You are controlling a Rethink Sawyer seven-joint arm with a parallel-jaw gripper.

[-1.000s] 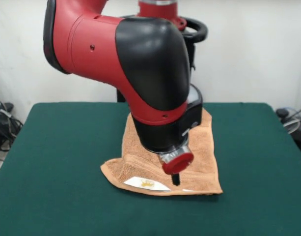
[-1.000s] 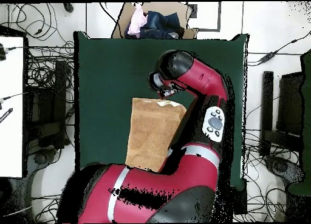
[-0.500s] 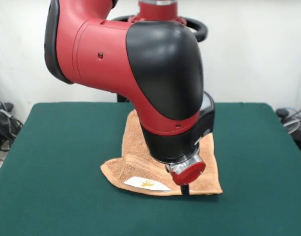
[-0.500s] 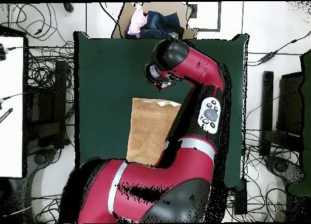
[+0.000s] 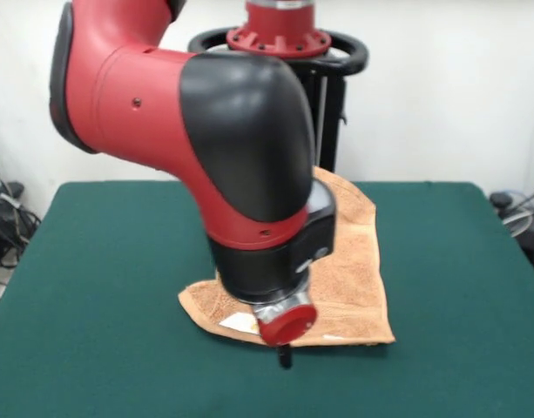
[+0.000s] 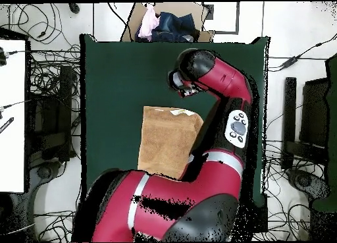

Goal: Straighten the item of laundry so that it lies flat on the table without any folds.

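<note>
The towel (image 5: 354,261) lies near the middle of the green table (image 5: 101,287), and by the overhead view it is a tall rectangle whose long axis runs from the robot's side of the table toward the far side. It is not yet flat: in the front view its camera-side edge looks doubled over, with a raised fold at the corner near the white label (image 5: 238,323), so the task appears unfinished. The pincer (image 5: 285,355) shows only as a dark tip below the red wrist cap, standing over the green cloth just off that camera-side edge, beside the label; the towel therefore lies behind the tip, stretching away toward the pedestal. Whether the tip touches the table or hovers above it cannot be told, nor can I tell whether the pincer is open or closed, since the wrist hides all but the tip. In the overhead view the wrist end (image 6: 186,82) sits just past the towel's short edge (image 6: 172,110) on the side away from the base, which agrees with this. The arm reaches across above the towel, its bulky red and black last link pointing steeply down and covering much of the cloth from the front. Any pull on the folded edge would likely run along the towel's long axis.
</note>
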